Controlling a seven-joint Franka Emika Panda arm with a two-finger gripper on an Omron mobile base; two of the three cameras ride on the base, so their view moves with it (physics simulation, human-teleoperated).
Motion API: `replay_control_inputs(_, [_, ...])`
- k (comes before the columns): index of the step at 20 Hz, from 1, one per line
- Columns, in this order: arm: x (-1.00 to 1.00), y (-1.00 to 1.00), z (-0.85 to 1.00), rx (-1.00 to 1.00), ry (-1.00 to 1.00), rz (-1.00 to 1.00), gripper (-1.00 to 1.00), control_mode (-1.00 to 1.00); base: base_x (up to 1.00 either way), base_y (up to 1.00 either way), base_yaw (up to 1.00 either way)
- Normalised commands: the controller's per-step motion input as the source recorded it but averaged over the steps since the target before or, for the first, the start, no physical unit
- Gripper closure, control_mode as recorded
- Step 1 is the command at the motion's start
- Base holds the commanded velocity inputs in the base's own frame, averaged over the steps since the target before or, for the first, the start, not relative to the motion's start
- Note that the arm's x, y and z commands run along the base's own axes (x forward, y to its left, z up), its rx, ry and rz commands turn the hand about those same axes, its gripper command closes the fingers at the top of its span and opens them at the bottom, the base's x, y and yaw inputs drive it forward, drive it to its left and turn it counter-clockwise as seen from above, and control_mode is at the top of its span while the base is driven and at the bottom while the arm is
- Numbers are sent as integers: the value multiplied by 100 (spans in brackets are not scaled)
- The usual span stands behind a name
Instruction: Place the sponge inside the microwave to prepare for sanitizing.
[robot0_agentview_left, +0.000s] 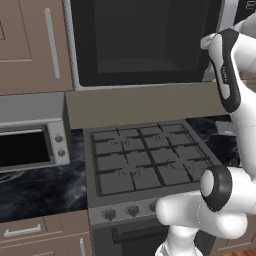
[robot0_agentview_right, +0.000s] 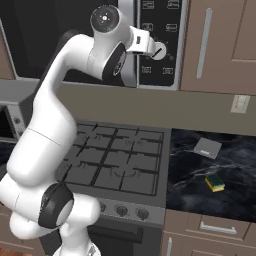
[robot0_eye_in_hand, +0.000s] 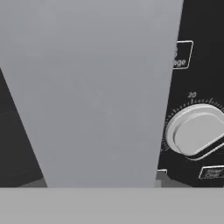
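Gripper (robot0_agentview_right: 131, 52) up at the microwave (robot0_agentview_right: 50, 30), hand pressed to the grey bar handle (robot0_agentview_right: 129, 70) at the door's right edge. Finger tips hidden by the hand in the base views; jaws closed, and the hand view has the handle (robot0_eye_in_hand: 96, 87) running wide and close straight ahead, so closed on the handle as far as can be told.

Sponge (robot0_agentview_right: 216, 182), yellow with a green side, lies on the dark marbled counter (robot0_agentview_right: 235, 200) at about 4 o'clock in the right base view, well apart from the gripper. A small flat grey plate-like item (robot0_agentview_right: 207, 147) sits near it, toward 12 o'clock from the sponge; cannot tell what it is.

Microwave hangs above the gas stove (robot0_agentview_left: 145, 157); dark glass door (robot0_agentview_left: 140, 40) faces the base. Black panel (robot0_agentview_right: 160, 45) with white dial (robot0_eye_in_hand: 197, 131) just right of the handle.

Surroundings: toaster oven (robot0_agentview_left: 30, 145) with two knobs on the counter at 9 o'clock in the left base view. Brown wall cabinets (robot0_agentview_right: 225, 45) flank the microwave; drawers (robot0_agentview_right: 215, 227) under the counter. White wall outlet (robot0_agentview_right: 240, 104) above the sponge side.

The arm's own elbow and forearm stand between the base and the stove.

Writing: "20" on the dial scale; a boxed label above ends in "ge"; other panel labels too blurred to read.
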Motion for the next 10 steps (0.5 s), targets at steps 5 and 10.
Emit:
replay_control_inputs(5, [-62,19,0,-12,0,-8,100,-100,0,0,0])
replay_control_inputs(10, [-55,39,0,-16,3,-8,100,-100,0,0,0])
